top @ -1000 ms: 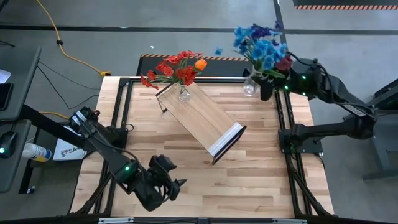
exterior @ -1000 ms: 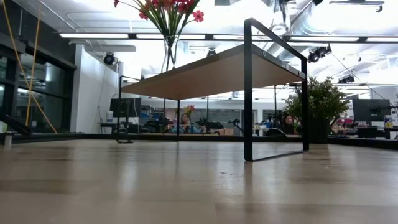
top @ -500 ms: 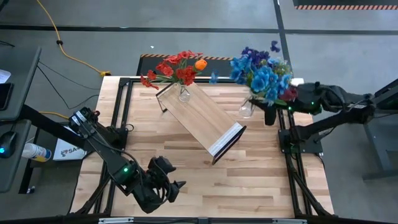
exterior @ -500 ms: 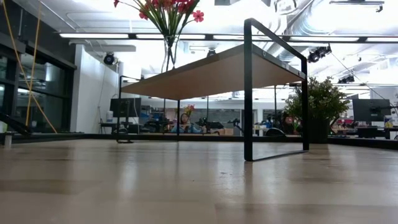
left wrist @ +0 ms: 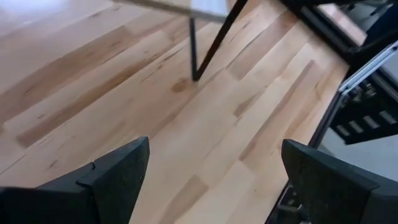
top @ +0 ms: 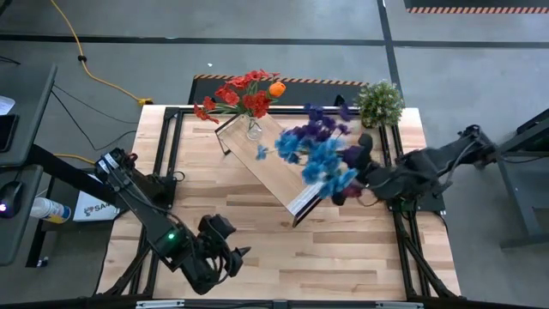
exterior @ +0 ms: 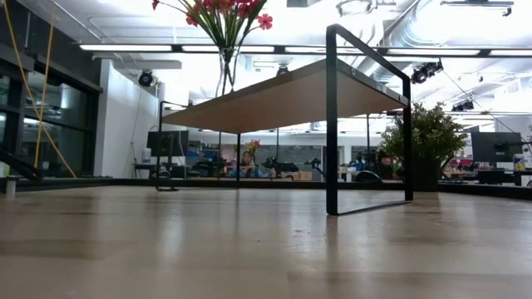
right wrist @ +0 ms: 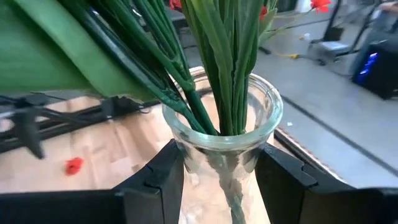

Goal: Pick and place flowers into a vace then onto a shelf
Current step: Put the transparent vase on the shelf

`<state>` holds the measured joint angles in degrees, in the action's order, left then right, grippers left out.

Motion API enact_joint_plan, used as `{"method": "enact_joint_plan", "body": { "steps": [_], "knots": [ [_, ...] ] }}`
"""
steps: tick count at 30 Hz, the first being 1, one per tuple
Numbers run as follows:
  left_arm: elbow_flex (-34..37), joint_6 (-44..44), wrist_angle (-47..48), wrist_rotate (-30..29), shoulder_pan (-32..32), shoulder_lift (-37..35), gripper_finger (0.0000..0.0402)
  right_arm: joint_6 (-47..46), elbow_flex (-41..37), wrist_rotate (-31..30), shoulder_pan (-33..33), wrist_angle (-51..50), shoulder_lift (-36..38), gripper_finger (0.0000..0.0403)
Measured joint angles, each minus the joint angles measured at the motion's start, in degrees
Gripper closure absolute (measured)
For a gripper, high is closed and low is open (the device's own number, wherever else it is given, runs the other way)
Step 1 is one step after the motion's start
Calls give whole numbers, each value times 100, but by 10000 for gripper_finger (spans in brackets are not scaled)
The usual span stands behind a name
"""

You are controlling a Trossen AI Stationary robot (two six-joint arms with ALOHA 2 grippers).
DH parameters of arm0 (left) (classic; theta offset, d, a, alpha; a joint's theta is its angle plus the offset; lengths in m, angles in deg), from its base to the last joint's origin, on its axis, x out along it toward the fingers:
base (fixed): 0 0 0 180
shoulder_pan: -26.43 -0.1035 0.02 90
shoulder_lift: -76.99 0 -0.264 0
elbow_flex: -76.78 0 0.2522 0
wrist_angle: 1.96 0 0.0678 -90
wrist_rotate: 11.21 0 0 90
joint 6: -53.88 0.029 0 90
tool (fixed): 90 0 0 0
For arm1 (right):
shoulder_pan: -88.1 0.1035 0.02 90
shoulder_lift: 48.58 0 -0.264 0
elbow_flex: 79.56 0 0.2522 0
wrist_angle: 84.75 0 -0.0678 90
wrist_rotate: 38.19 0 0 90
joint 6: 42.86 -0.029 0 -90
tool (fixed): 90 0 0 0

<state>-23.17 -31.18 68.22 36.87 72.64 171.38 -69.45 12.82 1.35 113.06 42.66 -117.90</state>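
Observation:
A clear glass vase (right wrist: 219, 149) holding green-stemmed flowers with blue and purple blooms (top: 319, 154) hangs above the white-strip end (top: 312, 194) of the light-wood shelf (top: 273, 154). My right gripper (top: 353, 172) is shut on it, and in the high view the blooms hide the vase. A second vase (top: 255, 130) with red and orange flowers (top: 244, 93) stands on the shelf's far end. My left gripper (top: 236, 251) hovers open near the table's front edge, its fingers (left wrist: 118, 177) over bare wood. My right gripper pinches the vase's neck, just below the rim (right wrist: 186, 140), between its two fingers (right wrist: 152, 180). The fingers come nearly level from the table's right side. The vase is lifted clear, its stems standing up out of the mouth.
A bushy pale-green potted plant (top: 379, 101) stands at the table's far right corner. The shelf lies slanted across the table's middle on black metal legs (exterior: 332, 124). Bare wood lies around my left gripper (left wrist: 211, 186) and along the near edge.
My right gripper has swung from the far right corner toward the table's near side and left. It has carried the blue-flowered vase over the shelf's white-strip end. The potted plant behind it now shows.

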Motion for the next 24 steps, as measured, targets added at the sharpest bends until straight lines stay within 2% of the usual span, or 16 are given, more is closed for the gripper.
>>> {"method": "enact_joint_plan", "body": {
  "steps": [6,11,17,24],
  "knots": [
    [0,-936,739,-38,513,0,4,-49,-1,-149,-55,250,-518,246],
    [0,-1433,957,-160,891,0,4,-378,-1,-127,-102,369,-744,246],
    [0,-1595,977,-167,1164,0,4,-814,-242,-172,-106,494,-912,246],
    [0,-1592,991,-119,1207,0,4,-1244,-614,-423,-106,616,-945,246]
  ]
}}
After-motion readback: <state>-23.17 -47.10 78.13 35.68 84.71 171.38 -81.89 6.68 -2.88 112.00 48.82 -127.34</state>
